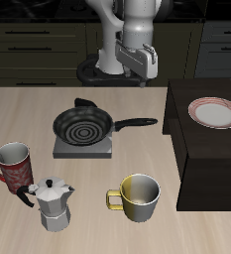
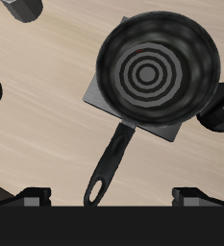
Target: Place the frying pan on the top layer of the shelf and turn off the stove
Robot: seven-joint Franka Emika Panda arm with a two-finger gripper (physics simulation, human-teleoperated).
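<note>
Wooden table (image 1: 87,179), dark kitchen cabinets behind. Frying pan (image 1: 84,124) sits on the stove (image 1: 83,147), handle pointing toward the shelf (image 1: 208,149). Hand (image 1: 137,62) hangs up high near the table's back, well above the pan, fingers spread wide, holding nothing. Shelf top carries a plate (image 1: 215,112).

the white arm comes down from the back of the table and hangs up high, with the gripper (image 1: 137,67) tilted and pointing downward. it's not touching or holding anything. in the wrist view both dark fingertips (image 2: 33,198) sit wide apart, so the jaws are spread.
</note>
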